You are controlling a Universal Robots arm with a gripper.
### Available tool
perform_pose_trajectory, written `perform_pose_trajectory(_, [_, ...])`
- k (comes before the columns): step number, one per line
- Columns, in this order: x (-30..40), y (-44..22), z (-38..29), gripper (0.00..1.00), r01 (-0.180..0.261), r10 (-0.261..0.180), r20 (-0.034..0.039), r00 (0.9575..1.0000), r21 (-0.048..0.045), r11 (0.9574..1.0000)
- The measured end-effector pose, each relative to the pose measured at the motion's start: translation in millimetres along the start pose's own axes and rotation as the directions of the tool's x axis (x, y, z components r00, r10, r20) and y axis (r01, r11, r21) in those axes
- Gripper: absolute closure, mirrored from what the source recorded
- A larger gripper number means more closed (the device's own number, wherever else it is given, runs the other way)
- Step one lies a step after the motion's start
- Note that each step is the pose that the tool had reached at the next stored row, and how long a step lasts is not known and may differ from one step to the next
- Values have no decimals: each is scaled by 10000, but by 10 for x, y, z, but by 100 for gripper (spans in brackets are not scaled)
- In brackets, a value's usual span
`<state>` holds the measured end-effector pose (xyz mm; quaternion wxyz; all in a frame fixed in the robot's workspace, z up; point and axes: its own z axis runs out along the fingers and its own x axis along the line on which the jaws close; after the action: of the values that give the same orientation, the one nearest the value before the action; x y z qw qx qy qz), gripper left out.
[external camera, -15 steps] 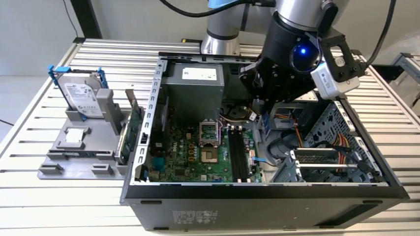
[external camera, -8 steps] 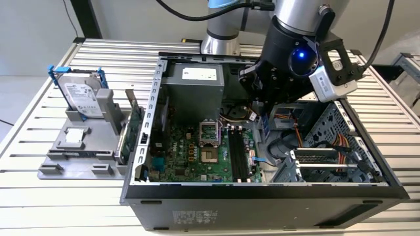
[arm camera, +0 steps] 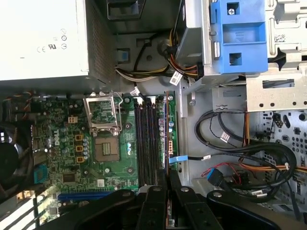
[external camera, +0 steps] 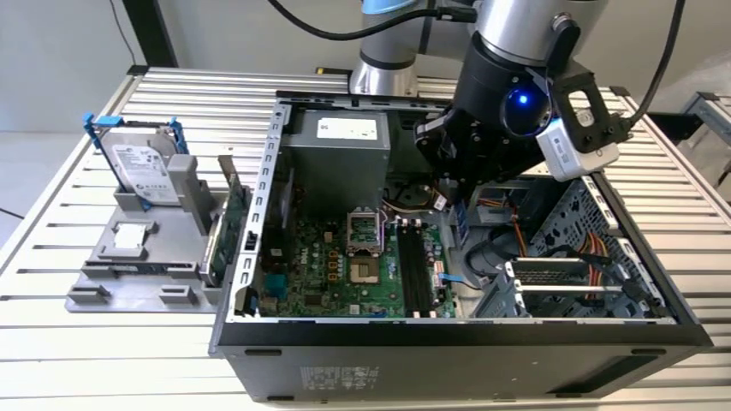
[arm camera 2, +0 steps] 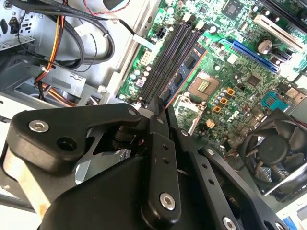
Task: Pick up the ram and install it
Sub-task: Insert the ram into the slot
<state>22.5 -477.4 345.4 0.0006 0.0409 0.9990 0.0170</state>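
On the slatted metal tabletop (external camera: 68,325) an open computer case (external camera: 457,338) lies on its side so the motherboard (arm camera: 72,143) faces up, and the end effector (arm camera 2: 158,112), fingers pinched on the ram (arm camera 2: 184,72), hangs over the memory slots (arm camera: 145,143) lengthwise.

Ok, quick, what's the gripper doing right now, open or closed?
Gripper: fingers closed on the ram, holding it near its middle along the memory slots.
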Motion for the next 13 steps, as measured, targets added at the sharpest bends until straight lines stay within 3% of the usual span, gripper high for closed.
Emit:
perform_pose_trajectory(7, [0, 0, 12, 100, 0, 0, 1, 10000, -3, 10000])
perform_pose_trajectory(13, [0, -2, 60, 100, 90, -90, 0, 10000, 1, 10000])
